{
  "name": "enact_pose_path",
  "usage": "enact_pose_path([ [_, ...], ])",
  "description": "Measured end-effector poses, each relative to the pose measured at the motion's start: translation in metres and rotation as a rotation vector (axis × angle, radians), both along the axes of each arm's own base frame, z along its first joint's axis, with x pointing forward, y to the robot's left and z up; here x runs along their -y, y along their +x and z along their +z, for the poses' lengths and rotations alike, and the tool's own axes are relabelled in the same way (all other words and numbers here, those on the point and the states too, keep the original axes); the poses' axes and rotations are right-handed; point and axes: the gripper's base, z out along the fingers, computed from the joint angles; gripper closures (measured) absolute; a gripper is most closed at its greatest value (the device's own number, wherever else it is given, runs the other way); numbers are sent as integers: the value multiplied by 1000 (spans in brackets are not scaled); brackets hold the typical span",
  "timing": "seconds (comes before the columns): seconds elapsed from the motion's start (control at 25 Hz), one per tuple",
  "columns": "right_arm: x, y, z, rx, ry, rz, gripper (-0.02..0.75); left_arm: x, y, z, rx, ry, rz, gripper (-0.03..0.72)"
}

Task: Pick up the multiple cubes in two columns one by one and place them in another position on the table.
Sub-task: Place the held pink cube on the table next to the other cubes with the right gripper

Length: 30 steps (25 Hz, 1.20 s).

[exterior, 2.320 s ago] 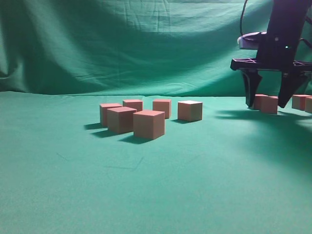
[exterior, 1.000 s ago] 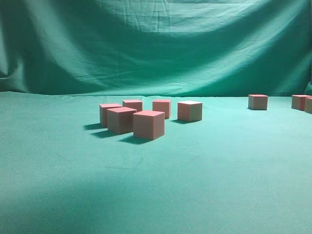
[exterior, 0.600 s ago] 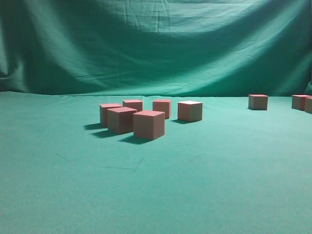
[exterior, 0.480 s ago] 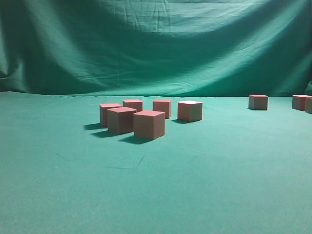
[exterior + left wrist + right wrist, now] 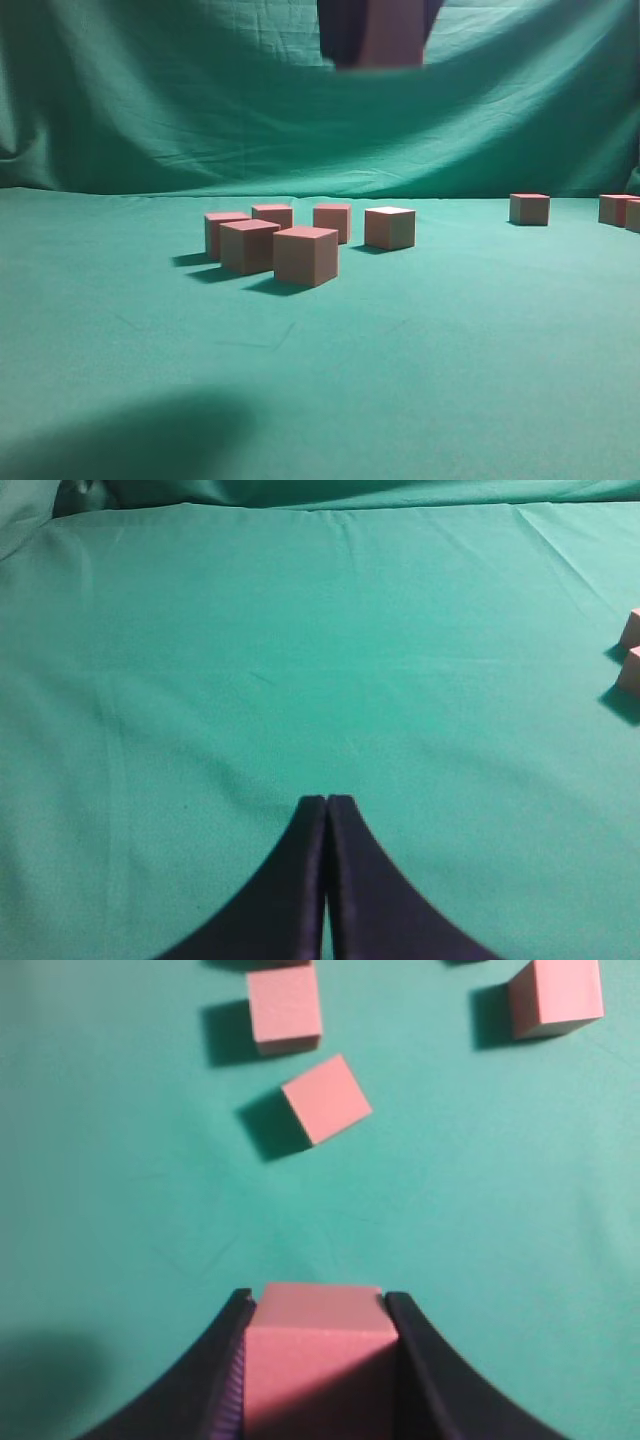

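High over tabletop (image 5: 450,380) middle, right gripper (image 5: 316,1355) fingers hold one cube (image 5: 318,1350). Left gripper (image 5: 326,810) fingers pressed together, empty. Carrying step. Next: lower cube onto bare spot, let go.

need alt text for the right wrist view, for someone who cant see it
The right gripper holds a pink cube between its dark fingers, high above the green table. Below lie three more cubes: one turned at an angle, one behind it, one at upper right.
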Motion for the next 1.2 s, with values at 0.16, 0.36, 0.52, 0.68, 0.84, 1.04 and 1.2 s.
enact_pose_path([
  [0.16, 1, 17, -23, -6, -24, -57, 472, 0, 0, 0, 0, 0, 0, 688],
  [0.36, 4, 29, -48, -14, -15, -95, 472, 0, 0, 0, 0, 0, 0, 688],
  [0.52, 0, 32, -60, -7, 6, -88, 472, 0, 0, 0, 0, 0, 0, 688],
  [0.68, -2, 38, -72, -15, 6, -100, 472, 0, 0, 0, 0, 0, 0, 688],
  [0.84, -5, 41, -83, -23, 5, -108, 472, 0, 0, 0, 0, 0, 0, 688],
  [1.04, -7, 45, -95, -27, 10, -115, 472, 0, 0, 0, 0, 0, 0, 688],
  [1.2, -9, 47, -99, -27, 14, -115, 472, 0, 0, 0, 0, 0, 0, 688],
])
